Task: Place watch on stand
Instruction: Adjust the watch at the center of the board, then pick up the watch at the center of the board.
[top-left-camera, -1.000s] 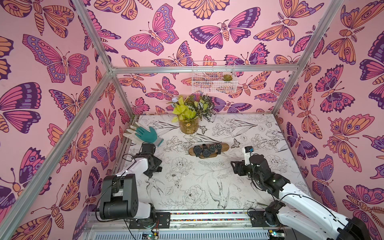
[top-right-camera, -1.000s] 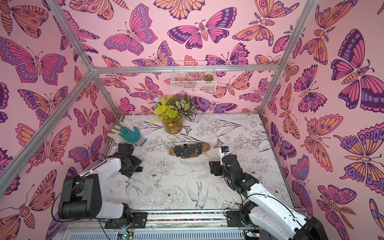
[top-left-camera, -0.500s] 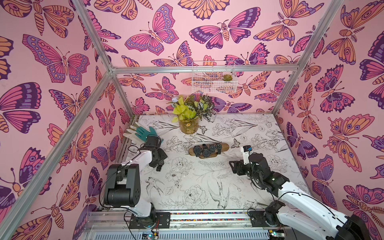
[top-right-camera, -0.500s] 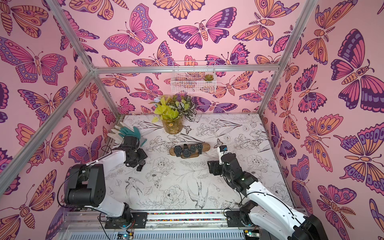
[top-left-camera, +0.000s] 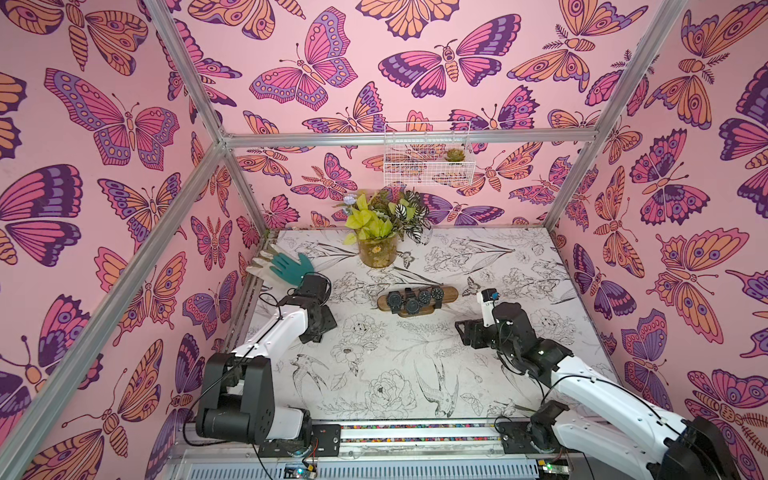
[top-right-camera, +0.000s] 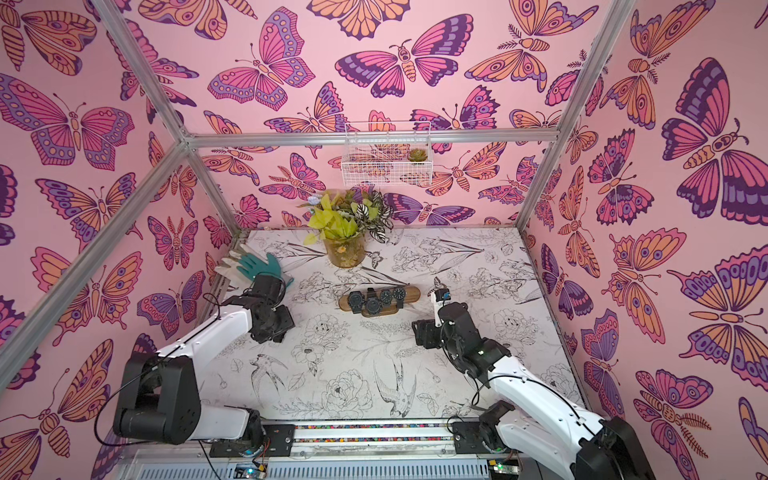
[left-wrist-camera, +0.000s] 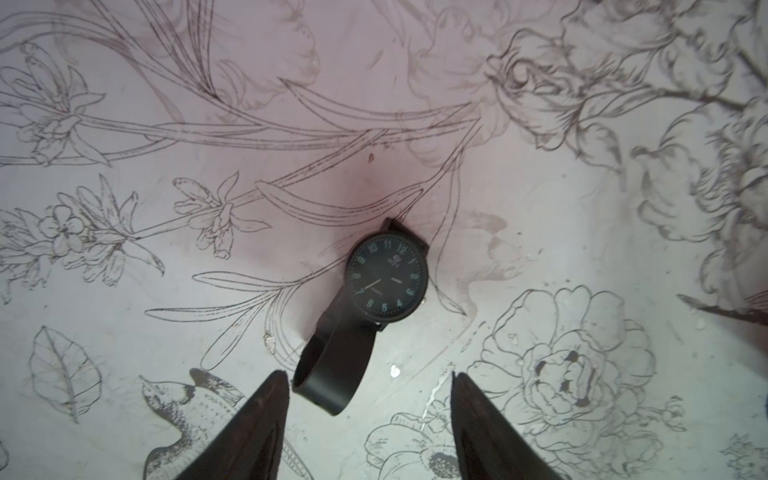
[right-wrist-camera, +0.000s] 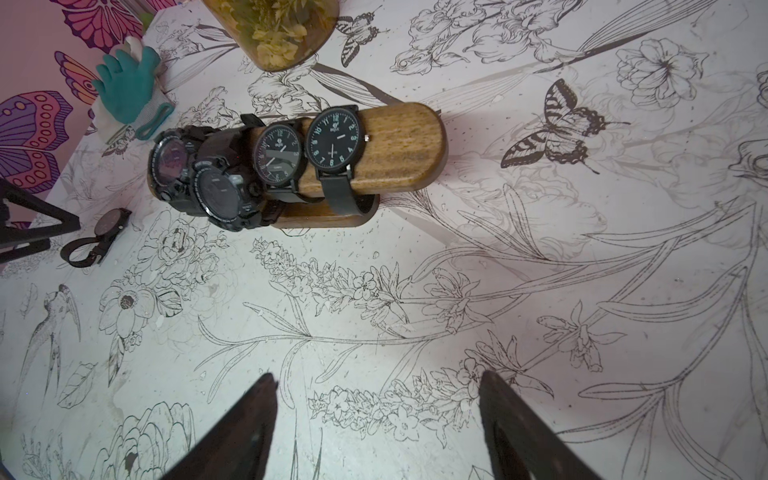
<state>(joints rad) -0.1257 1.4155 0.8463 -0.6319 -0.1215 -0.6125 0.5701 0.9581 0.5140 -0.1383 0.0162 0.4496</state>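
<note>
A black watch (left-wrist-camera: 388, 278) with a round dial lies loose on the patterned table, its strap curled into a loop (left-wrist-camera: 336, 365). My left gripper (left-wrist-camera: 370, 378) hovers open just above it, and the loop's end sits beside one fingertip. The right wrist view shows the same watch (right-wrist-camera: 109, 224) beside the left gripper (right-wrist-camera: 33, 232). In both top views the left gripper (top-left-camera: 318, 328) (top-right-camera: 272, 328) covers it. The wooden stand (top-left-camera: 449, 293) (top-right-camera: 411, 293) (right-wrist-camera: 399, 145) at mid-table carries several dark watches. My right gripper (top-left-camera: 467, 332) (top-right-camera: 422, 332) (right-wrist-camera: 376, 382) is open and empty, in front of the stand.
A teal and white glove (top-left-camera: 291, 266) lies at the back left by the wall. A glass jar of plants (top-left-camera: 377, 251) stands at the back centre behind the stand. A white wire basket (top-left-camera: 428, 153) hangs on the back wall. Butterfly-patterned walls enclose three sides.
The left gripper has shifted right and a little upward, away from the glove, and its jaws have narrowed slightly. The right arm has stayed put.
</note>
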